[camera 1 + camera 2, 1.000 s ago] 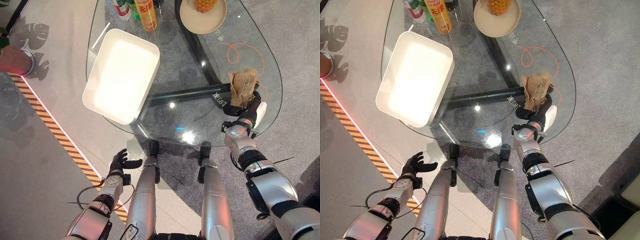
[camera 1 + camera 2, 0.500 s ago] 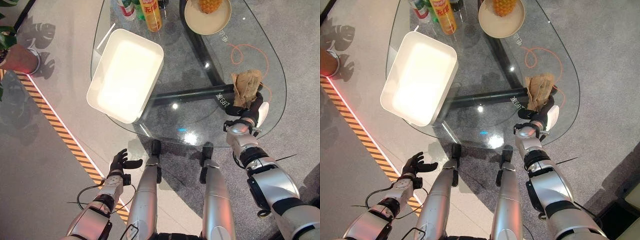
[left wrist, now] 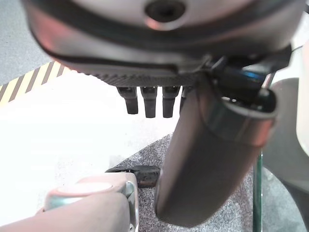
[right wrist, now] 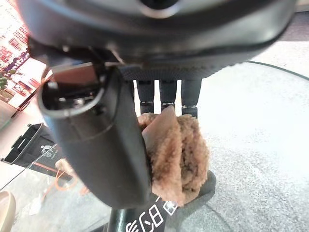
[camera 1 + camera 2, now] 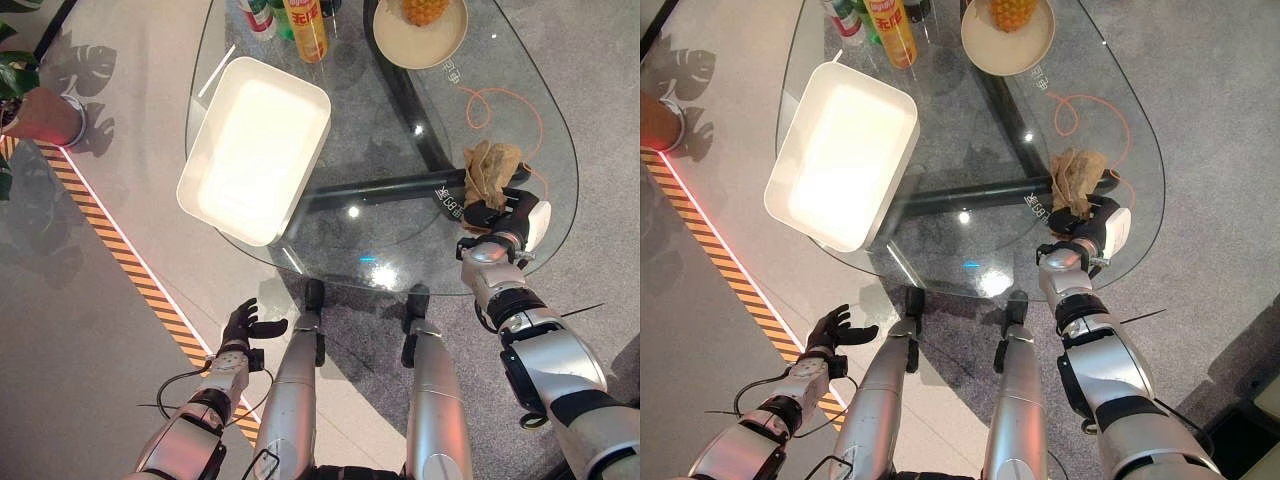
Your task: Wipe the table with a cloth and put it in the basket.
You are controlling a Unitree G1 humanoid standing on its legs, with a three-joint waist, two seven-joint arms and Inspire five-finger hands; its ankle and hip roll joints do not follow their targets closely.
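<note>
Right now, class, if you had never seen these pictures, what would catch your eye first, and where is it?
The brown cloth stands out on the glass table near its right edge, with the right robot hand curled round its near end. Next comes the big white basket on the table's left side. The left robot hand hangs open, low beside the table.

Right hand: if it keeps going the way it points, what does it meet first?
The brown cloth: the right hand already grips its near end on the glass table. Past the cloth lies an orange cord, then probably the table's far edge; depth is unclear.
</note>
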